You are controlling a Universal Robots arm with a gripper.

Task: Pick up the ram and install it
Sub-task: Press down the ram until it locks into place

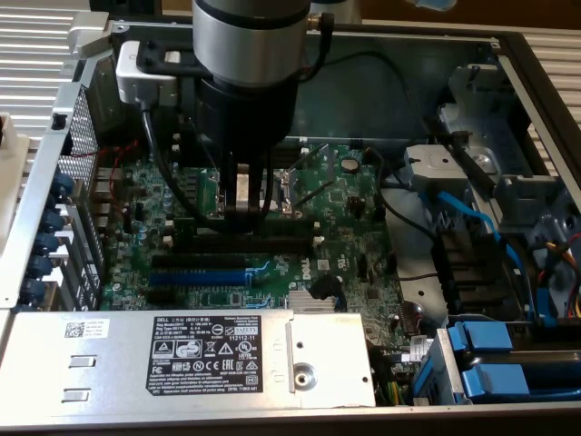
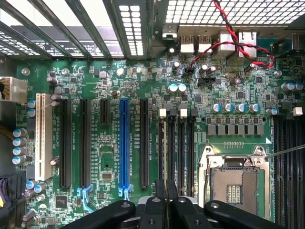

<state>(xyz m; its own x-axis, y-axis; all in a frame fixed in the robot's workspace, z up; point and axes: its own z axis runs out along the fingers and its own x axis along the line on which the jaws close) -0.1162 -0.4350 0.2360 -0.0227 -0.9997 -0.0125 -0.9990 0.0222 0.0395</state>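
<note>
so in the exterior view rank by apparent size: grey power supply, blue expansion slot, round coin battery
1. grey power supply, by far the largest, though it sits closest to the camera.
2. blue expansion slot, a long thin strip.
3. coin battery, a small disc.

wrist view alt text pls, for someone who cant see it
Looking down on a green motherboard, the gripper with jaws shut over the black memory slots. A blue expansion slot runs beside them, and an empty processor socket sits nearby.
</note>
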